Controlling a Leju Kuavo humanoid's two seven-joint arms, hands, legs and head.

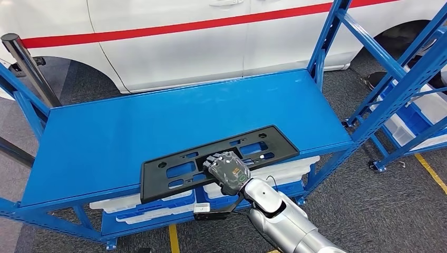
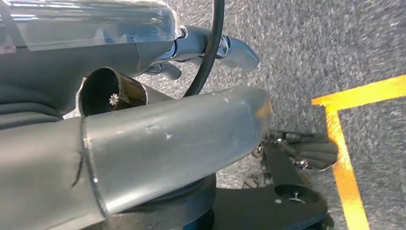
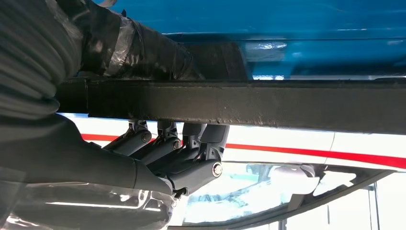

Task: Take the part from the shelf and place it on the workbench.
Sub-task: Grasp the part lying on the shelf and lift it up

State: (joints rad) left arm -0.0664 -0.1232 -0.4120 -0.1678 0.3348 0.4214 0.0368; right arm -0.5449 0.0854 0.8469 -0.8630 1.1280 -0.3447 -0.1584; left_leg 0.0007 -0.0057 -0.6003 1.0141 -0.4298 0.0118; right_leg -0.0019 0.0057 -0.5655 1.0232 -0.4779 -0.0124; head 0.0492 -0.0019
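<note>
A long black plastic part with several cut-outs is held up just above the blue top surface of the rack, its near edge hanging over the front rim. My right hand grips that near edge around the middle. In the right wrist view the thumb lies on one face of the part's edge and the dark fingers curl against the other face. My left hand hangs over grey carpet, fingers apart, with nothing in it.
A white car with a red stripe stands just behind the rack. White bins sit on the lower shelf. A second blue rack with white bins stands at the right. Yellow floor tape marks the carpet.
</note>
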